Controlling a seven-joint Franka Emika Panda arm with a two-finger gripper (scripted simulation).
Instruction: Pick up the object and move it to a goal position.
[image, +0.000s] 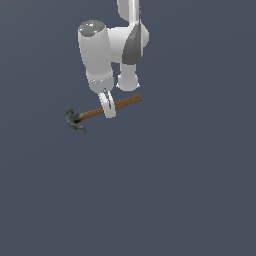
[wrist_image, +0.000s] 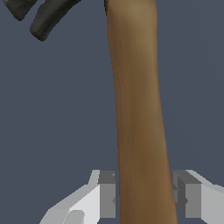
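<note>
Grasp stage. The gripper (image: 108, 109) straddles the hammer (image: 100, 113) at mid-handle. In the wrist view its pads (wrist_image: 107, 199) flank the handle (wrist_image: 140, 131); whether they touch cannot be told, one side showing a slight gap. The head (image: 75, 120) points toward the exterior view's left. Next, judged: confirm closure, then carry to the goal, unmarked here. No containers appear.

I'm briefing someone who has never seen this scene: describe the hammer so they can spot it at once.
Start at the white robot arm in the upper part of the exterior view and follow it down to the gripper. The hammer lies between the fingers: a slim brown wooden handle with a dark claw head towards the exterior view's left. It is the only loose thing on the plain grey-blue surface.
</note>
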